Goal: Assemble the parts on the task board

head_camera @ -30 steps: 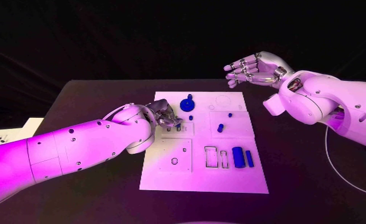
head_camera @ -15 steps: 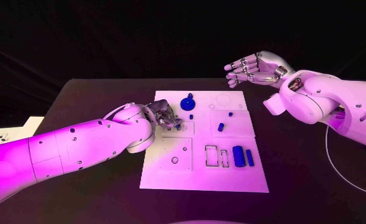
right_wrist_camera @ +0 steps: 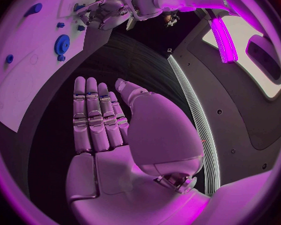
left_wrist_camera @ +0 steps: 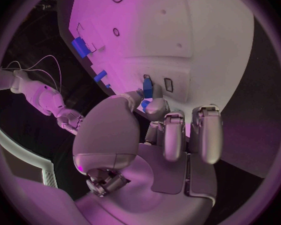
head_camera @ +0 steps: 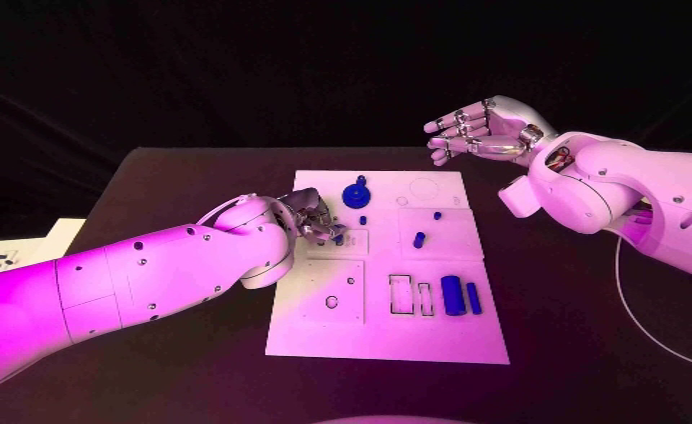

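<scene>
Now left hand point(left_wrist_camera: 154, 135) pinches a blue part point(left_wrist_camera: 147, 88) (fingertips) on the task board point(head_camera: 433, 329).

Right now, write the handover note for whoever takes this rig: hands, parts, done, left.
Left hand: over the task board on its left side, pinching a small blue part at a slot there.
Right hand: open, holding nothing, raised beyond the board's far right corner.
Parts: blue gear at the far end, a small blue peg mid-board, two blue bars side by side near the right edge.
Done: cannot tell what is seated for good.
Left: seat the pinched part; the outlined slots beside the bars look unfilled.
</scene>
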`<state>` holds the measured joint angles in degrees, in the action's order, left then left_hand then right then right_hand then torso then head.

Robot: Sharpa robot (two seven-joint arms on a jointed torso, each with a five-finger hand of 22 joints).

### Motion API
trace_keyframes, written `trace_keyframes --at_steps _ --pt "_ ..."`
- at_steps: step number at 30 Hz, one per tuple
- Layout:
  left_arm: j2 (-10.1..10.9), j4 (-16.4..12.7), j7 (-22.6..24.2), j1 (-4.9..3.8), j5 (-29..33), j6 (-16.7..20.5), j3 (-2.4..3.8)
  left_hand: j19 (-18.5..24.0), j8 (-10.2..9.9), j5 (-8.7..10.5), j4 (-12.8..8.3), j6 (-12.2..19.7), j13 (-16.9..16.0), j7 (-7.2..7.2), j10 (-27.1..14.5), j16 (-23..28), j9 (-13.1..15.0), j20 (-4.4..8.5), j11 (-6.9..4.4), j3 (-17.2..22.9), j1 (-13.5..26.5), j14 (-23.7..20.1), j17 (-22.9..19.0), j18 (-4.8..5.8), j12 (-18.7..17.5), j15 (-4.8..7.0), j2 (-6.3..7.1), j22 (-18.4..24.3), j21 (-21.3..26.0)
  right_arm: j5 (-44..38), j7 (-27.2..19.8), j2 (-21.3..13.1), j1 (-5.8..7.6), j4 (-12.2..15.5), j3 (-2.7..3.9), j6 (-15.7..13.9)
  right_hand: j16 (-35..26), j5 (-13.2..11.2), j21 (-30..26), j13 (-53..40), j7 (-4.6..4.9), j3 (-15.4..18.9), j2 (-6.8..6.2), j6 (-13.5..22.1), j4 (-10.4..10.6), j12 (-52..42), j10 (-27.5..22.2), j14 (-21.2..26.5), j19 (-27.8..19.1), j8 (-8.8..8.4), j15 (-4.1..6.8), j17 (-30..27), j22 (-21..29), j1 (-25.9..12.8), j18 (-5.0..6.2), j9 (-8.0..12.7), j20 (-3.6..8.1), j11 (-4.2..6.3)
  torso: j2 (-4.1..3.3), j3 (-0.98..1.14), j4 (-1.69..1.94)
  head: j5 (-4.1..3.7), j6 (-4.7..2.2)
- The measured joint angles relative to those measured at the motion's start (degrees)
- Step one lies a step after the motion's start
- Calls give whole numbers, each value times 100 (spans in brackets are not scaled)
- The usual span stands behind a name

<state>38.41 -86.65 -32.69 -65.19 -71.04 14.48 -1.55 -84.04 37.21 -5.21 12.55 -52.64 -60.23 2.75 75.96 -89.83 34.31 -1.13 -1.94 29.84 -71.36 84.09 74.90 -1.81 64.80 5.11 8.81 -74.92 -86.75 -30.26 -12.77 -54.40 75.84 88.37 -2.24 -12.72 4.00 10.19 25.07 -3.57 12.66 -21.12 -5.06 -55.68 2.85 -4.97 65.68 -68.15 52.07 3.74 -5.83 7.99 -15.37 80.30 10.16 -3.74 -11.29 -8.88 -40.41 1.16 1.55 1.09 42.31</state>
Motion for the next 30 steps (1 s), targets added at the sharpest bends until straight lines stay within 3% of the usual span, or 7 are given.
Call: trace_keyframes --at_steps 23,25,30 --pt "12 -18 13 10 27 1 -3 0 29 39 8 -66 -86 -59 73 0 23 0 -33 54 67 0 4 0 71 0 21 1 0 8 -12 20 -15 -37 -2 32 0 0 0 0 0 0 24 -1 0 0 -1 -6 0 0 -1 -7 7 -24 0 0 0 1 -2 -1 -4 14 38" --pt "12 -16 14 11 38 0 -4 0 36 39 -2 -84 -99 -79 82 0 24 0 -41 65 107 0 4 0 95 0 47 1 0 9 -14 21 -16 -39 -3 35 231 0 -52 0 -21 0 23 21 0 0 -36 -394 0 0 72 80 33 -25 0 0 0 36 -2 1 -6 15 38" --pt "10 -9 15 11 58 0 -3 0 38 39 -77 -115 -121 -109 105 0 19 0 -64 140 179 0 4 0 128 0 89 1 0 11 -16 21 -18 -41 -3 40 22 0 -110 0 -21 16 8 20 -16 0 -37 -29 31 0 -9 -21 79 -85 1 0 -31 38 -2 3 -7 15 43"
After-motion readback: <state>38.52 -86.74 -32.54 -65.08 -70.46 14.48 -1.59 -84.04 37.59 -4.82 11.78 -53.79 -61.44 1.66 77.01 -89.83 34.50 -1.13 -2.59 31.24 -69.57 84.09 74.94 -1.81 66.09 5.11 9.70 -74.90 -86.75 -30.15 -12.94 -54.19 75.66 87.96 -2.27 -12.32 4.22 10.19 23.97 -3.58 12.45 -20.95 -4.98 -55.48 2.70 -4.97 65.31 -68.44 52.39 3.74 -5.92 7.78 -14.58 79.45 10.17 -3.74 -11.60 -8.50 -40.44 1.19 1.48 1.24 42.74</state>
